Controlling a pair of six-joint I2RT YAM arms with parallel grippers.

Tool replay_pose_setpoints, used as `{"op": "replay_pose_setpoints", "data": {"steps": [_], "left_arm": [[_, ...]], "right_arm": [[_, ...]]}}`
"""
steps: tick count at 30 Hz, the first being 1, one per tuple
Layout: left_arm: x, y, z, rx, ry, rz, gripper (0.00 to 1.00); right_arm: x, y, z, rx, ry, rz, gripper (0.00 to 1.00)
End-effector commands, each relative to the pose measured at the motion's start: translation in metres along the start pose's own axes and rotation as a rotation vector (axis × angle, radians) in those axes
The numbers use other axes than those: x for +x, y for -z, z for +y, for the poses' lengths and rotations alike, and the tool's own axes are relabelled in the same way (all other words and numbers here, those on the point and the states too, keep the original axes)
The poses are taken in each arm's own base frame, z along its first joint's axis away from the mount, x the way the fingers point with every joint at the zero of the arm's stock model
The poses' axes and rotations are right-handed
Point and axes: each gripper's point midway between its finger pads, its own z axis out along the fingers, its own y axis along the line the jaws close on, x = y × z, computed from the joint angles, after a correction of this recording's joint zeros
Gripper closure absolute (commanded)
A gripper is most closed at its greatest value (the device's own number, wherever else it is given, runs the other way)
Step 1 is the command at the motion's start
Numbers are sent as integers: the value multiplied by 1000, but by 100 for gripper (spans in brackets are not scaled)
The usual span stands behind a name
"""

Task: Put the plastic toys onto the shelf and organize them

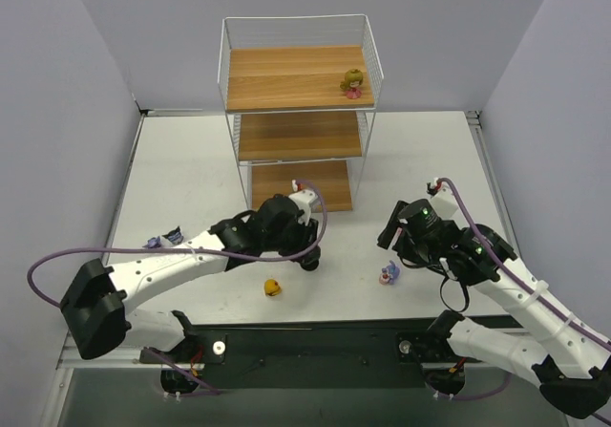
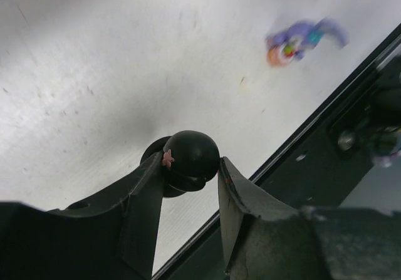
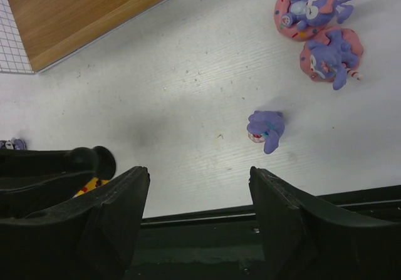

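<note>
The left jaws pinch the black doll [image 2: 190, 159] by its round head, both faces touching it, low over the worktop [image 2: 125, 73]. A round head can slip, so squeeze firmly, lift straight, and set it upright on the shelf [image 1: 286, 74] beside the blonde doll [image 1: 352, 84]. The right jaws stand wide and empty near a purple bunny [image 3: 265, 129].

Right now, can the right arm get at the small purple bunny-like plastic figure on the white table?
Probably yes. The right claw is open, and the small purple bunny-like plastic figure lies on the white table just ahead of it, with nothing between.
</note>
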Motion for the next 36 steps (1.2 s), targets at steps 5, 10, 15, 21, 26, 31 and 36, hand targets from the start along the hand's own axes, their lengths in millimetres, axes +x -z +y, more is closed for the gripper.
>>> {"op": "replay_pose_setpoints", "data": {"steps": [5,10,15,21,26,31,36], "left_arm": [[-112,107,-23,-172,127,-220,90],[-161,153,-43,-188,161,-303,93],[-193,185,-52,-221,131,-371,96],[-251,233,-58,-289,71,-532,96],[-279,236,-59,-324,65,-606,96],[-304,241,-55,-372,86,-713,96],[-335,256,-60,-385,91,-835,96]], "right_arm": [[-26,-1,-12,87,8,-54,34],[-42,0,-12,96,15,-71,34],[-48,-6,-17,107,3,-68,35],[-52,-14,-18,105,-3,-56,35],[-60,-19,-16,97,5,-54,35],[-63,-24,-18,95,5,-40,35],[-64,-31,-21,96,15,-18,35]]}}
